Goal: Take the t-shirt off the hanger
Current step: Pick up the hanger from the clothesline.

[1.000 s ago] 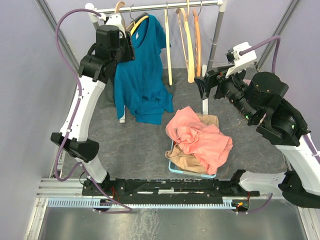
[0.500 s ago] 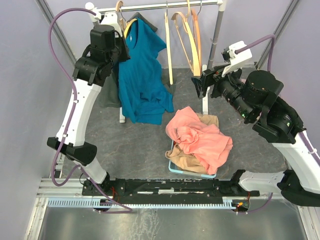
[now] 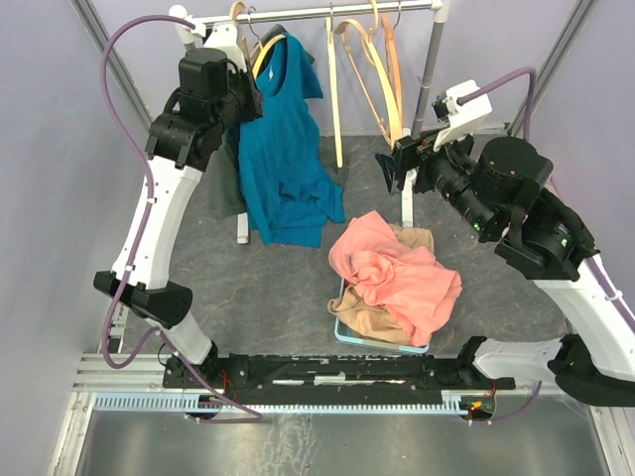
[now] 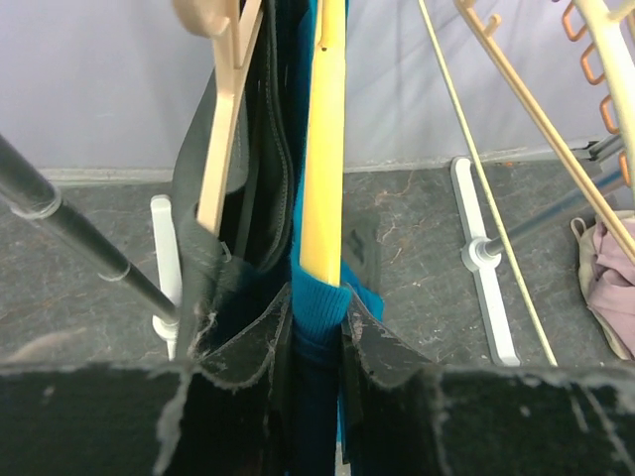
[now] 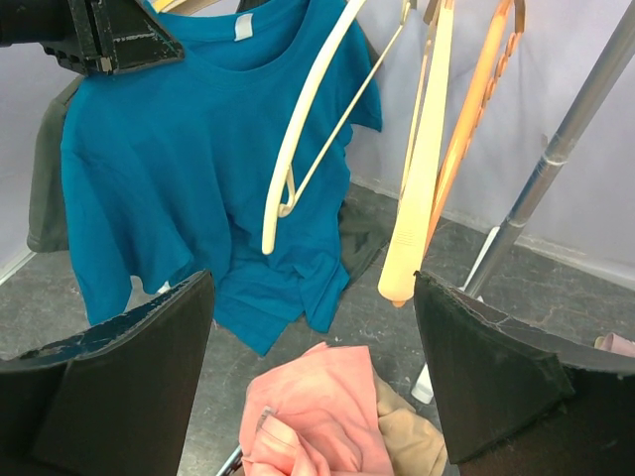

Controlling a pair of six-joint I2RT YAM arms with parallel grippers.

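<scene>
The left jaws were pressed in on the teal t-shirt, pinching a fold of its shoulder cloth. The pinch sat just below the lower end of the yellow hanger, whose arm rose out of the fabric right above it. Just beside the jaws, on their left, a dark garment hung from a pale wooden hanger, its cloth brushing the left finger.

From above, the t-shirt hung on its hanger near the left end of the rail. Its neck was up at the hanger and its body draped down towards the grey counter. The left arm reached up to the shirt's upper left edge.

The right jaws were spread wide with nothing between them. They were held well apart from the t-shirt, over by the rack's right post and facing across at the shirt. Between them and the shirt several bare hangers hung from the rail.

Lower down, near the right arm, a pink garment lay heaped over a light blue basket on the counter.
</scene>
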